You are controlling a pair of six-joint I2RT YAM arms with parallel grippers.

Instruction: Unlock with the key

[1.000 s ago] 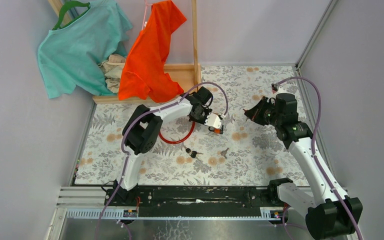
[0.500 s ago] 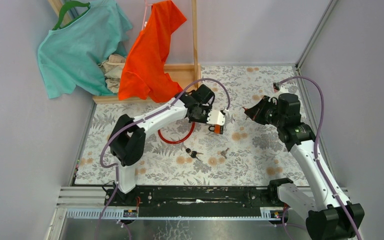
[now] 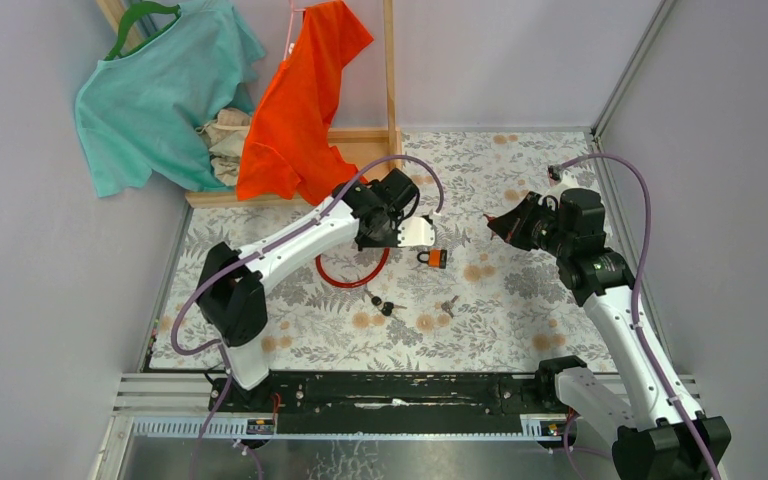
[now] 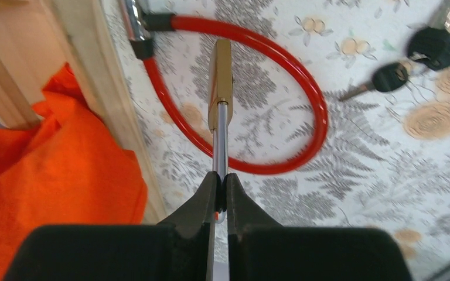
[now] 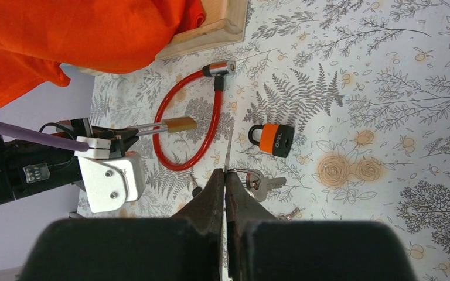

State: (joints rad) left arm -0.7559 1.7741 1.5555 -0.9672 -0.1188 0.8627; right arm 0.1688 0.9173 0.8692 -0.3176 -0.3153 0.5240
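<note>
1. **Task item.** The brass padlock [image 4: 221, 88] with a long chrome shackle [image 4: 221, 137] is held in the air above the floral-print table [image 3: 520, 300]. Both wrist views show it against the loop of a red cable lock [image 4: 321, 120]. The left gripper [image 4: 220, 178] carries it, jaws closed on the shackle alone, and the body projects free beyond the fingertips.
2. **Key.** The right gripper [image 5: 225, 175] is apart from the padlock. Its jaws are pinched on a thin silver key [image 5: 226, 157], seen edge-on. A second silver key [image 5: 266, 184], linked to the first, dangles beside the jaws.
3. **Hazard: rotation.** The hold is on a smooth round bar. I judge that any key pressure off the body's axis would swing or slide the padlock rather than seat the blade.
4. **Hazard: misalignment.** No view shows the keyway, so the blade's angle to it cannot be confirmed. A strike on the body's face would push the key back between the pads.
5. **Hazard: snagging.** The dangling key could swing during the approach and catch on the padlock or the left fingers.
6. **Hazard: wrong pairing.** A small orange-and-black padlock [image 5: 272, 139] and black-headed keys [image 4: 394, 76] lie on the table. Whether the held key fits the brass padlock cannot be told.
7. **Hazard: drop.** A slip would land the padlock on the cable lock, in an unknown pose.
</note>
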